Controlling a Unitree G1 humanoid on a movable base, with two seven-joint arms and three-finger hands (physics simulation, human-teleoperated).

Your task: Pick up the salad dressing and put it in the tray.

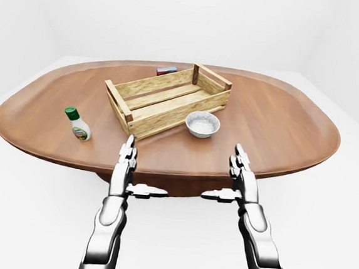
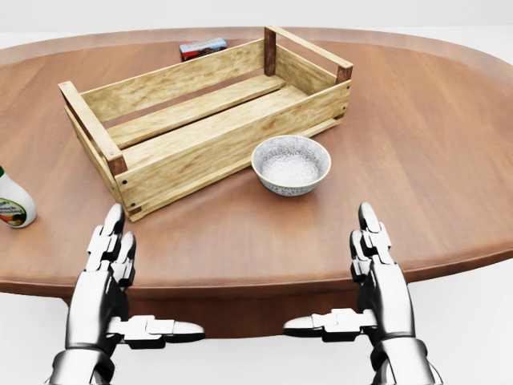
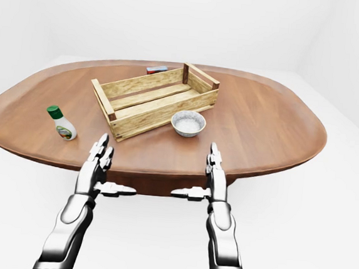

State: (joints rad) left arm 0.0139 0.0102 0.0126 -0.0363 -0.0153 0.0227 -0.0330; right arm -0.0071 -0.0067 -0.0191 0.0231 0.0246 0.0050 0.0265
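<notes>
Salad dressing bottle (image 1: 78, 124) upright near the left edge of the oval table (image 1: 281, 124), well apart from the wooden tray (image 1: 167, 99) at centre, grey bowl (image 1: 202, 124) just beside the tray, left robot hand (image 2: 112, 269) and right robot hand (image 2: 370, 269) both open and empty, fingers straight, at the table's near edge

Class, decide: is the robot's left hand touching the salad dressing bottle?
Apart. In the left-eye view the left hand hangs open at the table's near edge, with bare table showing between it and the salad dressing bottle further left.
</notes>
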